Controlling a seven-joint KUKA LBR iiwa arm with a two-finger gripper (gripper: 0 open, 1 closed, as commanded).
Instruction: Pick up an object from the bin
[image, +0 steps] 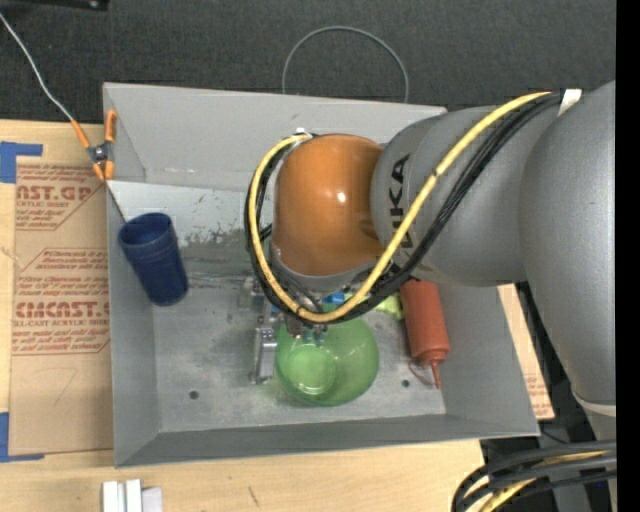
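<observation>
Lying by the left wall of the bin (130, 350) is a blue cup (155, 258), with bare floor beside it. Next, the pincer (265, 350) hangs at the left rim of the green bowl (328, 372), near the front wall. Nobody can tell if it is apart or together. A red bottle (425, 320) lies furthest right.

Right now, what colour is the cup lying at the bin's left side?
The cup is plain dark blue, with no pattern; the camera view shows it clearly.

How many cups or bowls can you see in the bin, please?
2. A dark blue cup lies at the left of the bin; a green bowl sits front centre, partly under the arm. The arm may hide others.
</observation>
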